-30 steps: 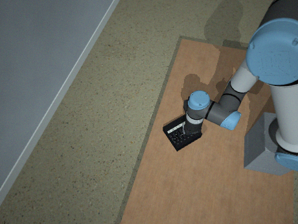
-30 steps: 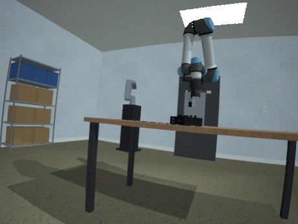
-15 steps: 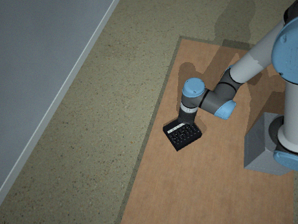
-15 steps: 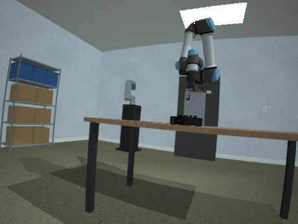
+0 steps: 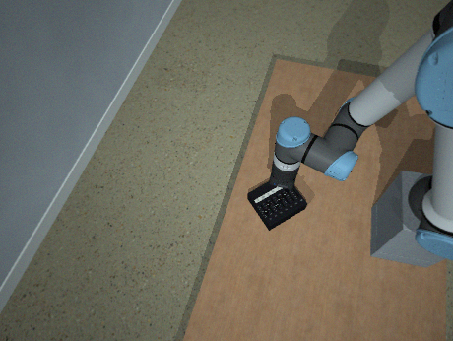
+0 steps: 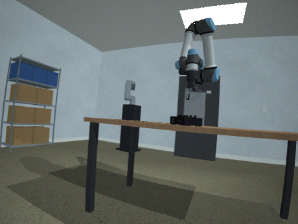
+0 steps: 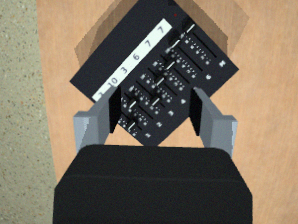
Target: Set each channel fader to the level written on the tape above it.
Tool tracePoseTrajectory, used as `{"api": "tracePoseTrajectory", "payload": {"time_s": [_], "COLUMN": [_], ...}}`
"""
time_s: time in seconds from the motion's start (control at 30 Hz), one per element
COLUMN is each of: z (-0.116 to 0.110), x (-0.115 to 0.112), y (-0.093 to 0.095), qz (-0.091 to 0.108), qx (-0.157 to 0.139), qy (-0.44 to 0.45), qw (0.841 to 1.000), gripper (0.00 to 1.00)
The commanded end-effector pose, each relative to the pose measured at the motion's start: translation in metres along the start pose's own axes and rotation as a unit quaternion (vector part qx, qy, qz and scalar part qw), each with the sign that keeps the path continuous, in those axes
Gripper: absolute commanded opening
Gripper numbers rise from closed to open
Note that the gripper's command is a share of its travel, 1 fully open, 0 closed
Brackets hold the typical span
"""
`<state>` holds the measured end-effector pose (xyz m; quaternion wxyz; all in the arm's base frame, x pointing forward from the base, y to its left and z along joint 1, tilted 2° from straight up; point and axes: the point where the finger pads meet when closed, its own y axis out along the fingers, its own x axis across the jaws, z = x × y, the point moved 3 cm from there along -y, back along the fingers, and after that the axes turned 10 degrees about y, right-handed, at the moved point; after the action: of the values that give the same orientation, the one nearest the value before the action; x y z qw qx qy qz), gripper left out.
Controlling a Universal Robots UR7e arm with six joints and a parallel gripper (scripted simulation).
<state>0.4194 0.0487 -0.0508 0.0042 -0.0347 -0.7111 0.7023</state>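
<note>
The black lighting desk [image 7: 154, 71] lies flat on the wooden table, turned about 45 degrees in the wrist view. A white tape strip [image 7: 132, 60] with written levels runs along its upper left side; most of the digits are large enough to read. Several faders [image 7: 162, 86] stand in rows below it. My gripper [image 7: 155, 101] is open and empty, hovering above the desk's lower corner with its fingers on either side of it. The desk also shows in the overhead view [image 5: 277, 204] under the wrist, and in the side view [image 6: 186, 120] on the table, with the gripper [image 6: 194, 87] well above it.
The desk sits near the table's left edge [image 5: 231, 187]. The arm's grey base block [image 5: 399, 227] stands at the right. A shelf with boxes [image 6: 30, 103] and a second small robot on a pedestal [image 6: 130, 110] stand beyond the table.
</note>
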Motion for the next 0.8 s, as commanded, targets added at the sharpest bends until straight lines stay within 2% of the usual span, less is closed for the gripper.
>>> {"api": "tracePoseTrajectory", "payload": {"time_s": [0.0,0.57,0.77], "z": [0.0000,-0.0001,-0.0006], "x": [-0.0004,0.0004,0.0014], "y": [-0.0004,0.0025,0.0059], "qz": [0.001,0.001,0.001], "qx": [0.000,0.000,0.000], "qy": [0.000,0.046,0.101], "qw": [1.000,0.999,0.995], "gripper": [1.00,1.00,1.00]}}
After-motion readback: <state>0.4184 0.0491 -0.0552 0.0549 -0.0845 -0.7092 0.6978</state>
